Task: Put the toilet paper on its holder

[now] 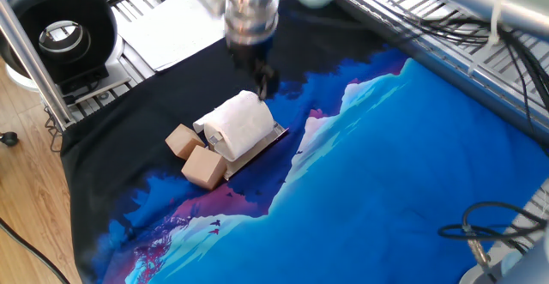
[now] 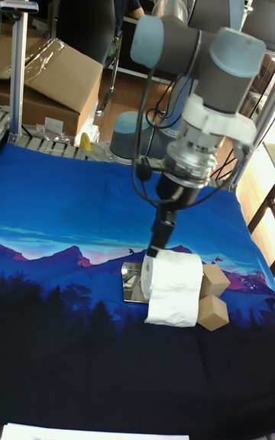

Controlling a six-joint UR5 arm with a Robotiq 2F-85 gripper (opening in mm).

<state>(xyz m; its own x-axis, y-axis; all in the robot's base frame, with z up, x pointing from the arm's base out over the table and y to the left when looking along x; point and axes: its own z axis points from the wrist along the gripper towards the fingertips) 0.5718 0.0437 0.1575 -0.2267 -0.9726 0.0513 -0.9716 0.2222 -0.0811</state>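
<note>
One roll (image 1: 240, 123) sits on one holder (image 1: 273, 136) with two cubes (image 1: 194, 154), just below the jaws (image 2: 159, 244); whether they're released, I cannot tell.

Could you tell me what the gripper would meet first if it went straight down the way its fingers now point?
Most likely the toilet paper, which lies on the holder directly under the gripper; exact depth is hard to judge.

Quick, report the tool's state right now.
Tool: holding nothing, clear above the toilet paper, which sits on the holder. Open or closed cannot be told through the motion blur.
</note>
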